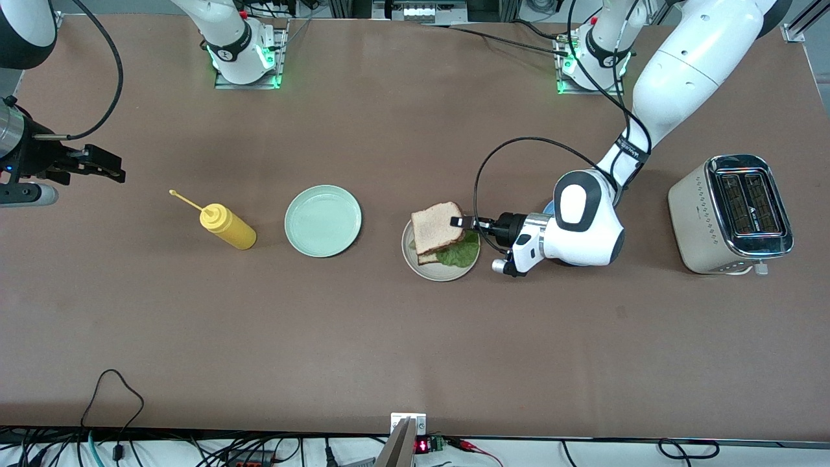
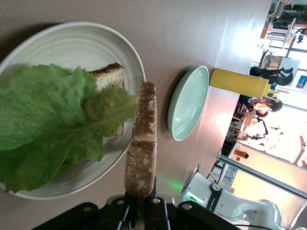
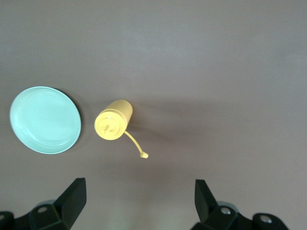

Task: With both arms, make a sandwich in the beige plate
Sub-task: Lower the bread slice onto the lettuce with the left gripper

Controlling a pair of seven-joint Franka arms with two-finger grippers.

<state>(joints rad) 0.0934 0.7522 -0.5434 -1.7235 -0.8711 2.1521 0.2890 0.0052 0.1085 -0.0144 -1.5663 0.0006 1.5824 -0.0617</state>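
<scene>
Over the beige plate (image 1: 433, 272), your left gripper (image 1: 459, 222) pinches the top bread slice (image 1: 438, 226) by its edge.
You can see that slice held tilted above the lettuce leaf (image 1: 460, 254) and the lower bread slice (image 1: 426, 258), both lying in the plate. Your right gripper (image 1: 104, 164) waits with its fingers spread wide, up over the right arm's end of the table. Between the two sit the yellow squeeze bottle (image 1: 227, 226) and the mint-green plate (image 1: 322, 220), side by side. A toaster (image 1: 729, 214) stands at the left arm's end.
</scene>
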